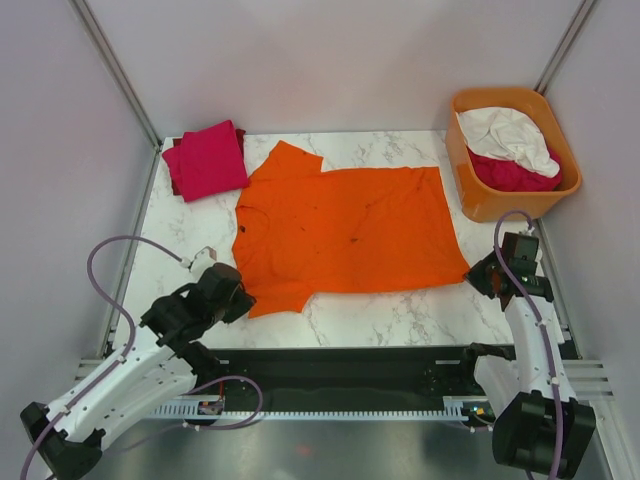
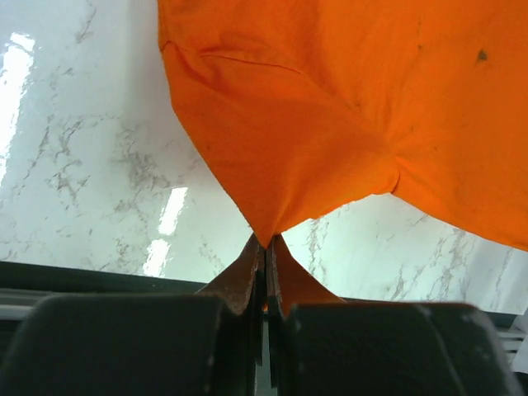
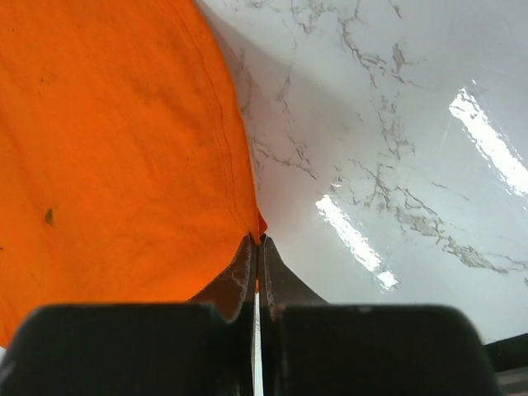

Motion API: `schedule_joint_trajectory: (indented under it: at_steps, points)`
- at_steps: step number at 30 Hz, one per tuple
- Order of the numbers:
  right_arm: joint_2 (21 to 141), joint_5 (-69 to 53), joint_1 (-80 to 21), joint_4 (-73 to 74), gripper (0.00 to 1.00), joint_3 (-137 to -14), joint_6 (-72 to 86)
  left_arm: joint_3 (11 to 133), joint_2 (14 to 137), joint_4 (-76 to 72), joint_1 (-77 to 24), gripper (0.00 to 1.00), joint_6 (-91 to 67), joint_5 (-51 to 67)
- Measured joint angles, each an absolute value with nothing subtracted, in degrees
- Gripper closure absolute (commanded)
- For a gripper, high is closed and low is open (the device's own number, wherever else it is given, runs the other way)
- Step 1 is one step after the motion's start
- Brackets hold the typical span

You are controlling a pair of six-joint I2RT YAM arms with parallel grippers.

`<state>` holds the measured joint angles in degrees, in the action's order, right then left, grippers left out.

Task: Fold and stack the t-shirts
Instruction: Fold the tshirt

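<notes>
The orange t-shirt lies flat in the middle of the tabletop. The left claw pinches its near sleeve, the right claw its near bottom corner. Lift both evenly and lay that edge toward the far edge.

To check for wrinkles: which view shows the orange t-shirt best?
The top external view: the whole orange t-shirt, spread out. The left wrist view shows only part of the body and a sleeve pinched in the left fingers; the right wrist view, a corner in the right fingers.
</notes>
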<state>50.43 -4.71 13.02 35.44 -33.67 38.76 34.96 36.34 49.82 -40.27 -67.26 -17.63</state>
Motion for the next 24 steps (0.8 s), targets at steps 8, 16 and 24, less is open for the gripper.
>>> schedule_joint_trajectory:
  at_steps: [8,16,24]
  points:
    - [46.46,-3.97,13.02,41.15,1.0,-33.69,39.03,34.68,32.27,55.57,-40.27,0.98,-67.55,-17.1]
    - [54.57,-5.21,13.02,37.36,1.0,-36.67,39.35,43.7,43.0,58.41,-40.25,0.96,-64.84,-19.9]
    - [75.55,-8.38,11.62,29.1,1.0,-50.83,39.4,66.67,70.72,51.88,-31.97,0.96,-51.44,-18.81]
